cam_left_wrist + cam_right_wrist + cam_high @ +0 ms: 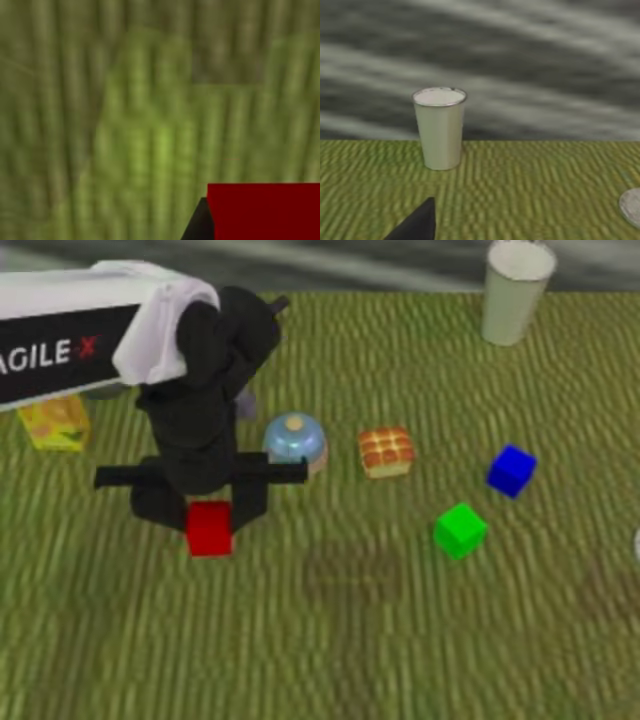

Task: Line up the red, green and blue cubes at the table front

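My left gripper (pixel 209 512) is shut on the red cube (pixel 209 529) at the table's (pixel 330 640) left middle, pointing down. In the left wrist view the red cube (pixel 265 212) sits against one dark fingertip (pixel 200 225), with blurred olive mat behind it. The green cube (pixel 460 530) rests on the mat right of centre. The blue cube (pixel 512 470) lies just beyond it, farther right. The right arm is outside the top view. Its gripper (pixel 465 232) shows one dark fingertip (pixel 422 220) set well to one side, nothing held.
A square bun (pixel 386 452) and a blue-domed bell (pixel 295 440) sit mid-table near the left arm. A yellow carton (pixel 55 425) is at the far left. A white cup (pixel 515 290) stands at the back right. A pale round object (pixel 637 543) touches the right edge.
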Controlling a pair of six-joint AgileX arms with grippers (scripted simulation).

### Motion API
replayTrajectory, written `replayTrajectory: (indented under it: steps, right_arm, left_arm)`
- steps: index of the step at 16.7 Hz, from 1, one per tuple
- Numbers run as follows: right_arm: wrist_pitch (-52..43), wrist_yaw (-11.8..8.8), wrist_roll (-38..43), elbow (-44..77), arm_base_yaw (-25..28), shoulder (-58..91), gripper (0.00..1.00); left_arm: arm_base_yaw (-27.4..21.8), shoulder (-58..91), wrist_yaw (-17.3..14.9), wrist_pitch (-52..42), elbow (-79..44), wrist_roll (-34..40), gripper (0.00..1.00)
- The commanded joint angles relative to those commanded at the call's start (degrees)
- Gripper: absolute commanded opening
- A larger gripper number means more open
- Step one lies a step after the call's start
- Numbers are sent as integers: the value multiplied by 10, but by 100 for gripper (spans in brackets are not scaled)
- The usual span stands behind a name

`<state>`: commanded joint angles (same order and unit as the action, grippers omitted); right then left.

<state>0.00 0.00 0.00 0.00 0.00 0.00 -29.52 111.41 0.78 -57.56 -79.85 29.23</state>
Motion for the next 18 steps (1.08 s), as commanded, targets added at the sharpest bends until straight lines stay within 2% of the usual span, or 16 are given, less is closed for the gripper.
replayTrajectory:
  steps: [3, 5, 11, 18]
  right_arm:
    - [0, 0, 0, 0, 0, 0, 100]
    - [0, 0, 0, 0, 0, 0, 100]
    - [0, 0, 0, 0, 0, 0, 100]
    - [0, 0, 0, 0, 0, 0, 100]
  left_arm:
    - [-74, -35, 3, 5, 35, 76, 0]
    - [-94, -48, 5, 7, 46, 96, 0]
    - [-94, -43, 4, 17, 52, 95, 0]
    - [-95, 10, 4, 151, 129, 96, 0]
